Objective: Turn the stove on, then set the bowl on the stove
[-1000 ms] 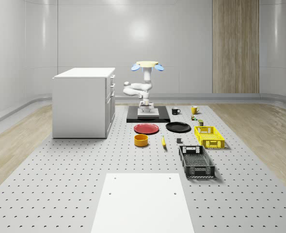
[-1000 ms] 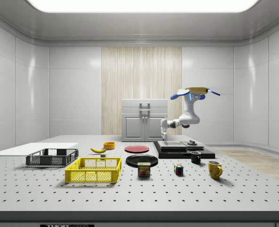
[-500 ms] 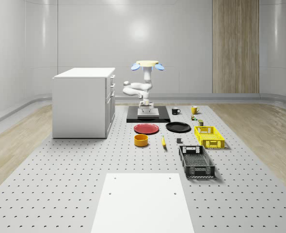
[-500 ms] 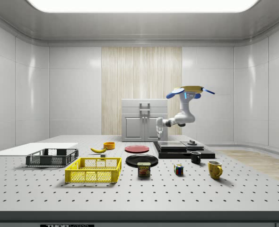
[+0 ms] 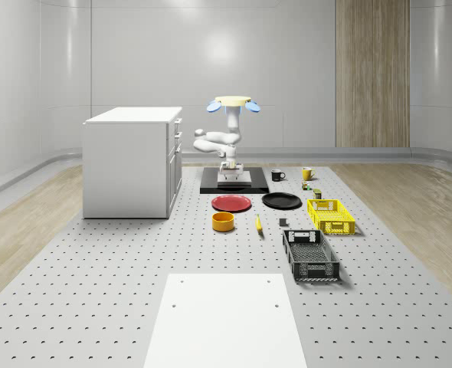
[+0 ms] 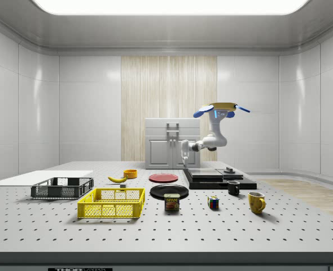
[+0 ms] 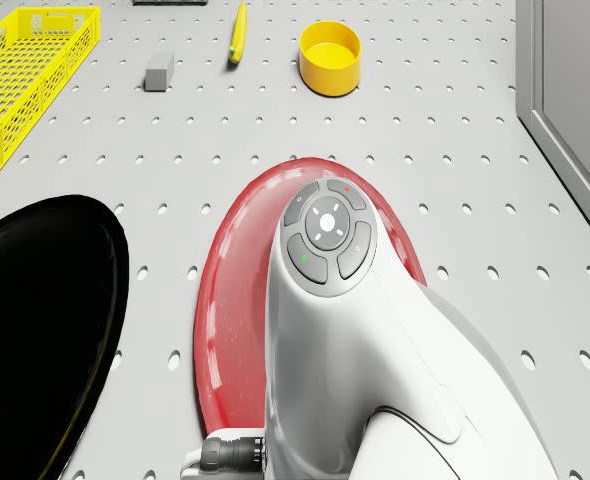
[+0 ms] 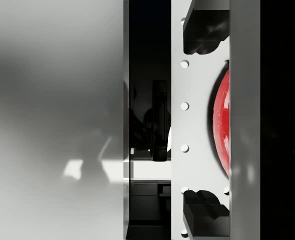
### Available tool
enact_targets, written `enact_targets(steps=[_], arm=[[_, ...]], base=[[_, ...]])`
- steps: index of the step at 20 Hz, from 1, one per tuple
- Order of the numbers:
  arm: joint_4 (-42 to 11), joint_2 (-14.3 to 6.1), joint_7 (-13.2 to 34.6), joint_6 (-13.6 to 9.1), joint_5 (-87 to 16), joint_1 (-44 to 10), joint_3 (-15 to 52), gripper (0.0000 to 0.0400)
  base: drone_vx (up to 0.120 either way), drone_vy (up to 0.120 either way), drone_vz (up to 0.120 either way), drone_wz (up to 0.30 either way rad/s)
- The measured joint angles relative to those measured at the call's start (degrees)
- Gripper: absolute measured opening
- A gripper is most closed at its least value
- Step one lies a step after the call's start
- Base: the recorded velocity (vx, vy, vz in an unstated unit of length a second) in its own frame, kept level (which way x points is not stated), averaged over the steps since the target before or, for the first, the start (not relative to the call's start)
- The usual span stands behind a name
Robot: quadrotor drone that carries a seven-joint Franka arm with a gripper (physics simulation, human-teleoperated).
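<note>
Drone (image 6: pixel 220 107) hovers above the stove (image 5: pixel 234 186), its arm folded forward and down so that the gripper (image 6: pixel 185 162) hangs just over the stove's edge, on the side facing the red plate (image 7: pixel 225 320). In the wrist view we see the two fingertips (image 8: pixel 203 35) set wide apart with nothing between them, so the gripper is open and empty. We judge that it is spread this way to be ready for the bowl (image 5: pixel 223 221), which has not yet been picked up. The bowl stands upright on the table (image 5: pixel 96 268), below the gripper and well apart from it, out beyond the red plate. The stove's knob (image 6: pixel 228 169) sits behind the gripper, on the stove's far side. We cannot tell whether the stove is on.
</note>
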Motion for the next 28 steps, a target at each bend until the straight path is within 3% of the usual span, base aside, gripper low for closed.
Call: enact_targets(steps=[28], arm=[[0.04, -1.03, 0.19, 0.96, 0.42, -0.25, 0.11, 0.04]], base=[[0.12, 0.0, 0.0, 0.0]])
